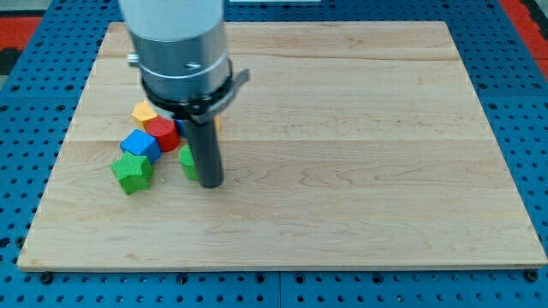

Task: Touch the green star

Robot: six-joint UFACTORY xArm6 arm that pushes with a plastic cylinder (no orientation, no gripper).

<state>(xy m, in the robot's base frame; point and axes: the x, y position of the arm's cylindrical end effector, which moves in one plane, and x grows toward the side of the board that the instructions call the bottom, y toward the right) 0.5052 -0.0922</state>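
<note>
The pale wooden board lies on a blue perforated table; a red area shows at the far corners. No brand, label or legible writing is visible on any surface.

The arm's grey cylindrical housing enters from the top of the view, left of centre, with a black collar beneath it, and ends in a straight dark rod. The arm carries no jaws; it holds nothing. The rod's lower end, my tip, rests on the board at the near right edge of the block cluster.

The green star-shaped block sits at the near left of the cluster, clear of the tip, with a second green block between them. That second green block lies just left of the rod, apparently touching it; its shape cannot be made out because the rod covers part of it.

A blue cube-like block lies immediately behind the green star, touching or nearly so. A red cylindrical block stands to its right. A yellow block sits furthest back, partly hidden under the arm's collar. A sliver of orange shows right of the rod, too obscured to identify.
</note>
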